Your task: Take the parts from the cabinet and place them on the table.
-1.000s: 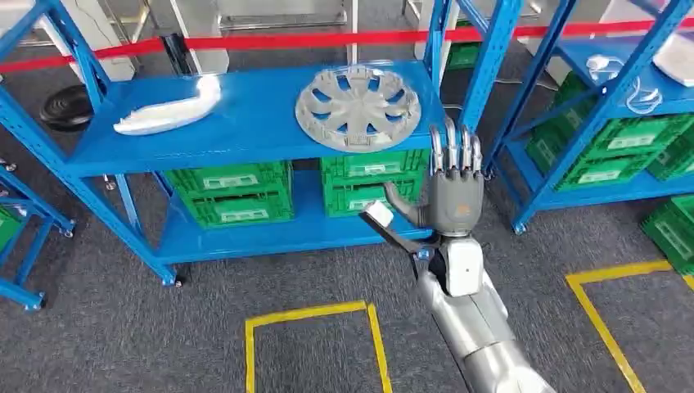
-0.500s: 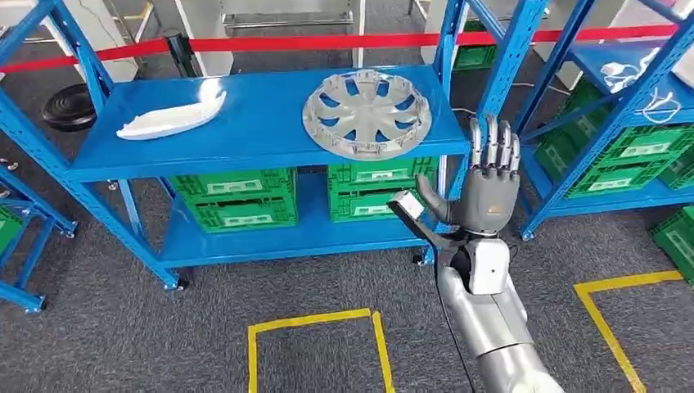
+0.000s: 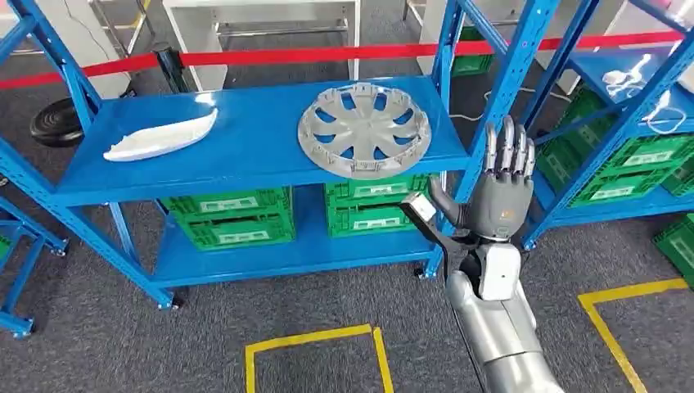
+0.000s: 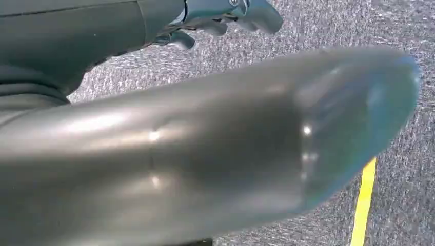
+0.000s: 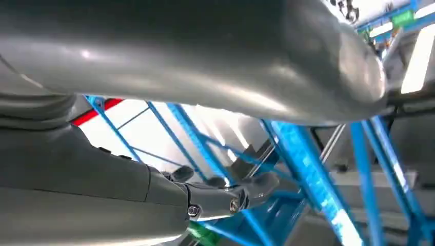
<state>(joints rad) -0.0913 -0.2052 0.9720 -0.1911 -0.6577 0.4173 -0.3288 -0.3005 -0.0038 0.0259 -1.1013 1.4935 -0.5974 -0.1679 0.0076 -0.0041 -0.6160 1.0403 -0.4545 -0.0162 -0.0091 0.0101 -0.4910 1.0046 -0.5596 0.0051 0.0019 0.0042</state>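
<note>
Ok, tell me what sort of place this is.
Probably a warehouse or factory test area: blue steel shelving stocked with green crates, yellow tape boxes marked on grey carpet, and a red barrier strip behind. A wheel cover and a white part lie on the shelf.

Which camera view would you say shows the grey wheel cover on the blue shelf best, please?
The head view: the wheel cover lies whole and unobstructed on the blue shelf. In the right wrist view I can make out blue rack beams but not the cover; the left wrist view looks at carpet.
</note>
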